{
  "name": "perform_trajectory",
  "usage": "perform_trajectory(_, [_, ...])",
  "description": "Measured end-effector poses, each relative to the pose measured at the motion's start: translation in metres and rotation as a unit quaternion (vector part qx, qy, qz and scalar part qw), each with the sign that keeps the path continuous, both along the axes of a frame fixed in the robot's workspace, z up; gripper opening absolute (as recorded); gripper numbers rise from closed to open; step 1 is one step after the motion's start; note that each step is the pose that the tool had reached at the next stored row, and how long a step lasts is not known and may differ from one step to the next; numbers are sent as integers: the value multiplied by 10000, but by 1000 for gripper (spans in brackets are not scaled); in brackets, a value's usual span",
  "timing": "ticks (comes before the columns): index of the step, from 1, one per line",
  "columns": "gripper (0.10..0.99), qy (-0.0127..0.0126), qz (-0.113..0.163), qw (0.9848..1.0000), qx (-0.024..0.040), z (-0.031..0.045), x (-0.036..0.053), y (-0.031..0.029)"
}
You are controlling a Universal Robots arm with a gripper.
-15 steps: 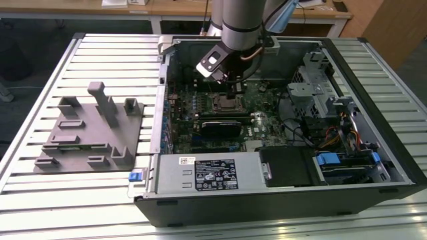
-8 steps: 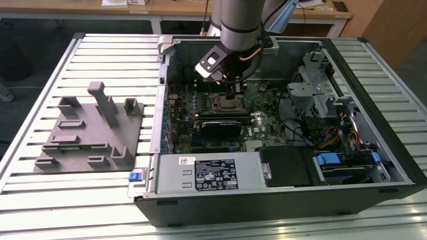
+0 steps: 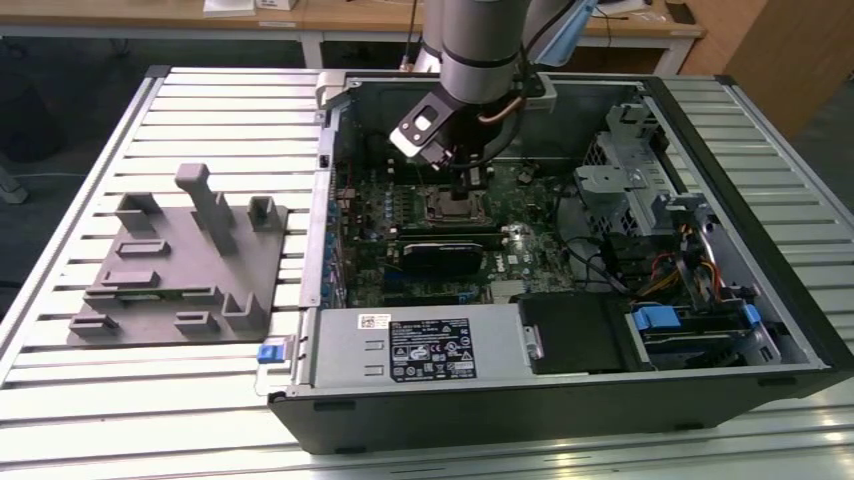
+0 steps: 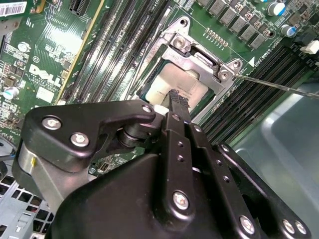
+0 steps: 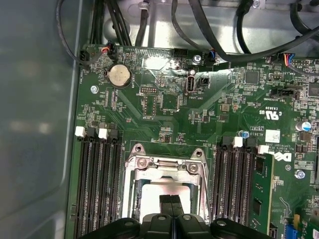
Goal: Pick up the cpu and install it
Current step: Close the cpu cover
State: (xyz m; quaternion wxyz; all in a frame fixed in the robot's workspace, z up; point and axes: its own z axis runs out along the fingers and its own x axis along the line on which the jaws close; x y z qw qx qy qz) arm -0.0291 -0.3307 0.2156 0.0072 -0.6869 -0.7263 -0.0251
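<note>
I am seeing the gripper (image 5: 171, 200) with its fingers pressed together and nothing pinched between them. Its tips are hanging just over the cpu (image 4: 188, 84); I cannot tell if they are touching it. The cpu is lying flat inside the metal-framed socket (image 4: 193, 50) on the green motherboard (image 5: 164, 114), within the open computer case (image 3: 534, 420).

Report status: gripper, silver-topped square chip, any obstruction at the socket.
Gripper shut, fingertips down over the metal-framed socket. Small flat square cpu with pale silver top lying flat inside that frame, under the tips. Nothing between tips and chip.
</note>
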Motion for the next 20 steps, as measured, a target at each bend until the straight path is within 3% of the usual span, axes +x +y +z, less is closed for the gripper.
perform_trajectory(12, [106, 0, 0, 10000, 16, -46, -77, -13])
perform_trajectory(20, [106, -2, 0, 10000, 25, -75, -224, -20])
